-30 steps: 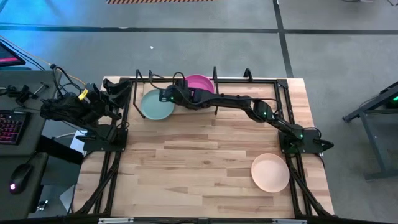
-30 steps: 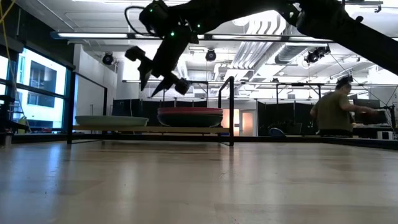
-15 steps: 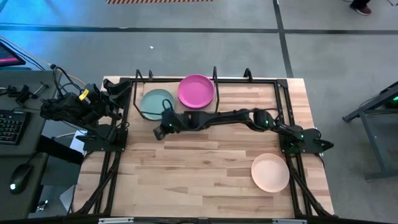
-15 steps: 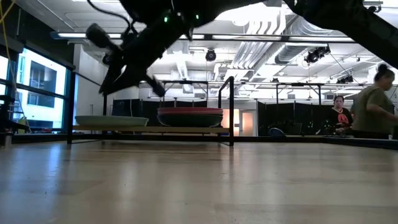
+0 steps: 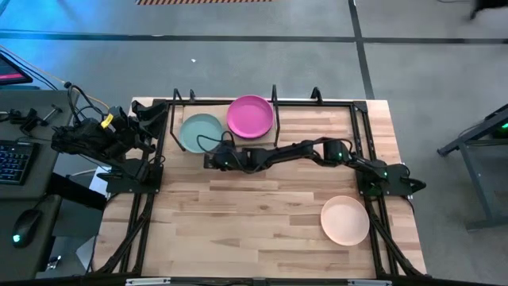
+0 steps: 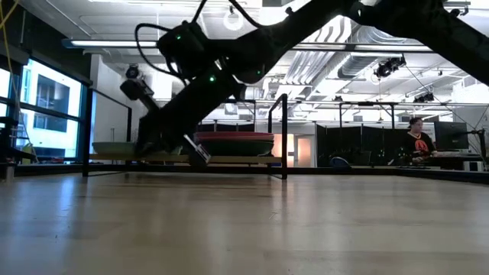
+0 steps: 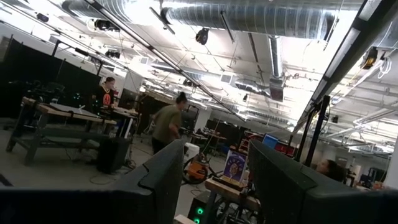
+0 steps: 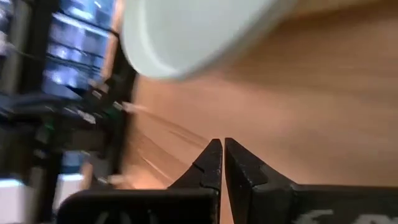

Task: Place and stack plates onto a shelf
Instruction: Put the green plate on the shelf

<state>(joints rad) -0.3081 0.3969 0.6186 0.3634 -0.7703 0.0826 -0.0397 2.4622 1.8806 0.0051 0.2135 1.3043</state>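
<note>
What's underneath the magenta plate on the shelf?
In the low view the magenta plate tops a stack on the shelf, with at least one darker plate rim below it. From above it covers the stack, so how many lie beneath is unclear.

Right gripper point(image 5: 213, 161) closed, outstretched low.

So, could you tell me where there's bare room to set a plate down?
Bare tabletop lies left of the pink plate. It is crowded at the shelf, with the light teal plate, magenta plate and right gripper.
</note>
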